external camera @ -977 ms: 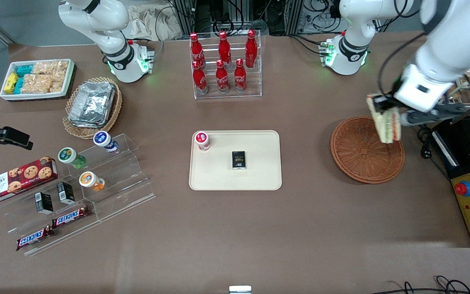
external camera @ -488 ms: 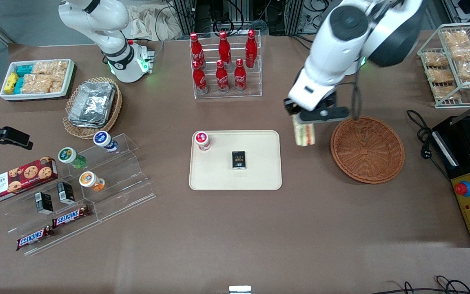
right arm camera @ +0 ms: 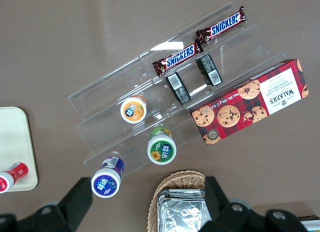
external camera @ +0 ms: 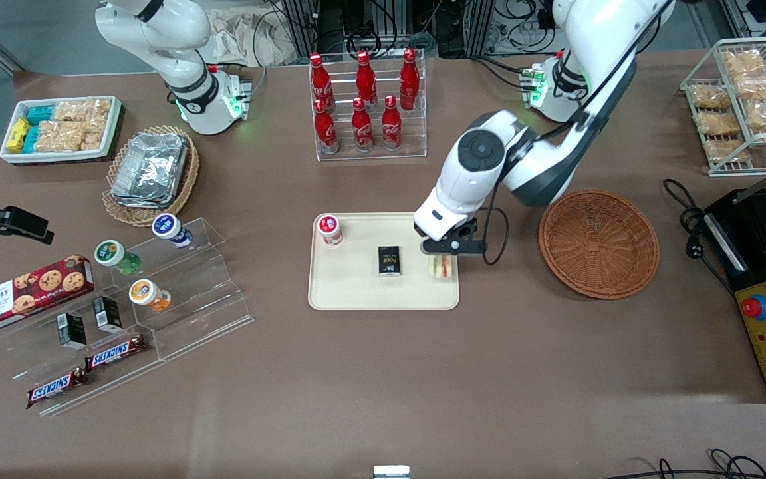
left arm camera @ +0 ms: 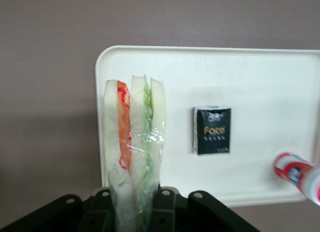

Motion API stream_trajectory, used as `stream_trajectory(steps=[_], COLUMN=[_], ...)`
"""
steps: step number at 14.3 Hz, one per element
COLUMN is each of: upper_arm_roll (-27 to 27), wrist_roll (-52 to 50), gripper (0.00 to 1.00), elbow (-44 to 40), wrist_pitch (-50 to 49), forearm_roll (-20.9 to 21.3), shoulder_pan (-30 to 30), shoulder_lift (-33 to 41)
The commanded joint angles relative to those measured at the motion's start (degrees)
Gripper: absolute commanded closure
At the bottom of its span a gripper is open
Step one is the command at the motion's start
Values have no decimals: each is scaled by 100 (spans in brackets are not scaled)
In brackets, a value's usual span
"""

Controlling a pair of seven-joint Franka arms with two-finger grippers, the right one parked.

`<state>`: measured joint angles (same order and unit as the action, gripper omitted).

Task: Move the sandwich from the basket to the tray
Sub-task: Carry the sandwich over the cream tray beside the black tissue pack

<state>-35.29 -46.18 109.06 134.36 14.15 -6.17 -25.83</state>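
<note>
One sandwich [external camera: 442, 267], gripped upright in the claw [external camera: 445, 256], hangs over the tray [external camera: 356, 293] edge nearest the emptied basket [external camera: 598, 243]. Transfer nearly complete; lowering and release remain.

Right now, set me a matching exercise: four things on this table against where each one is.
Things:
1. sandwich
2. black box
3. red-capped bottle
4. basket

Places:
A. standing on the tray, at a corner
B. held in the gripper over the tray's edge
C. on the bare table, beside the tray
D. flat near the tray's middle

Pairs: 1-B, 2-D, 3-A, 4-C
</note>
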Motion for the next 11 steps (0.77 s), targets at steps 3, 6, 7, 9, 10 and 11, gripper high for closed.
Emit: stream_trajectory(steps=[3, 6, 7, 9, 10, 11], upper_arm_roll=[13, 48, 48, 48, 48, 48], wrist_roll=[-1399, -1613, -1622, -1622, -1639, -1648], gripper=[100, 100, 93, 1, 0, 0], elbow=[-394, -359, -377, -377, -377, -385], wrist_pitch=[284, 284, 284, 293, 293, 284], forearm_roll=[1667, 1969, 1978, 2056, 2074, 2031], shoulder_pan=[-270, -305, -314, -314, -288, -279], shoulder_lift=[-983, -1107, -1160, -1222, -1213, -1187])
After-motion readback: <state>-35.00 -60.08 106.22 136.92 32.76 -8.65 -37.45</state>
